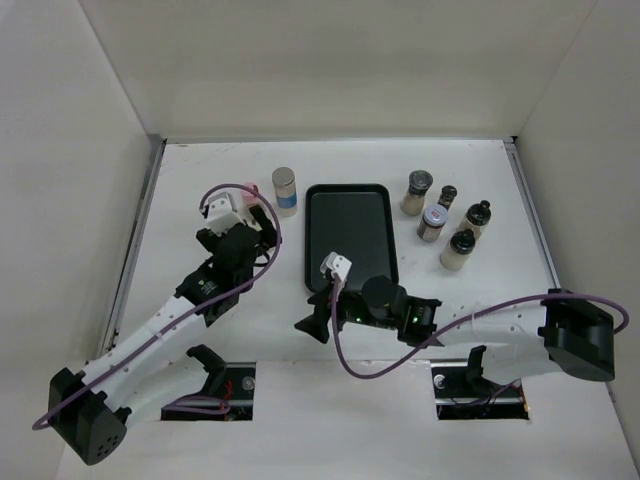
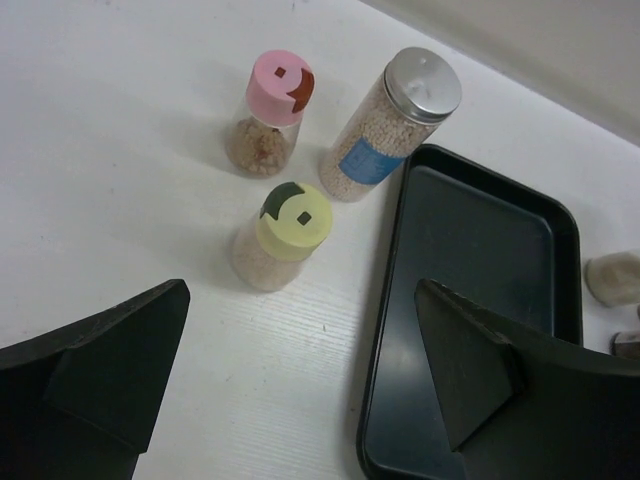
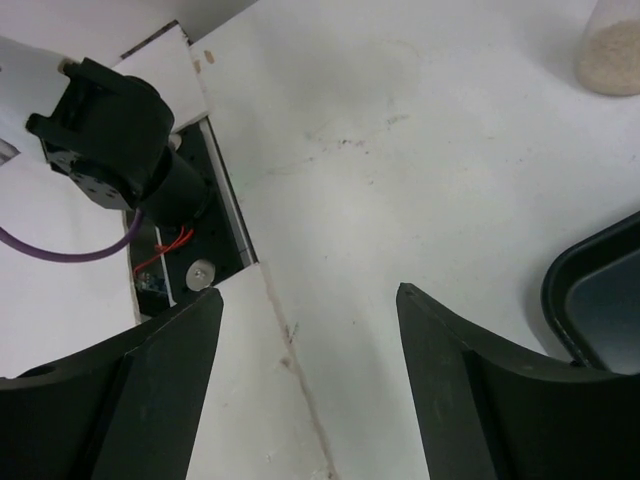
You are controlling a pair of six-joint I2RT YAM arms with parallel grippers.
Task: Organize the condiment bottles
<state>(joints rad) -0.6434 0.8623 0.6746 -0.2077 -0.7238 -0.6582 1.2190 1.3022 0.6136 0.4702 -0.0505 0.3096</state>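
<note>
In the left wrist view three bottles stand left of the black tray (image 2: 470, 250): a pink-capped jar (image 2: 278, 110), a tall silver-capped bottle with a blue label (image 2: 395, 125) and a yellow-capped jar (image 2: 285, 235). My left gripper (image 2: 303, 295) is open and empty, just short of the yellow-capped jar. In the top view the left gripper (image 1: 258, 228) hides the yellow jar; the silver-capped bottle (image 1: 285, 190) shows. Several more bottles (image 1: 445, 220) stand right of the tray (image 1: 345, 200). My right gripper (image 1: 312, 322) is open and empty, raised at the tray's near left corner.
White walls close the table at the back and sides. Two cut-outs with the arm bases (image 1: 225, 385) lie at the near edge. In the right wrist view I see a tray corner (image 3: 600, 310), a beige jar's base (image 3: 610, 50) and the right gripper (image 3: 310, 295).
</note>
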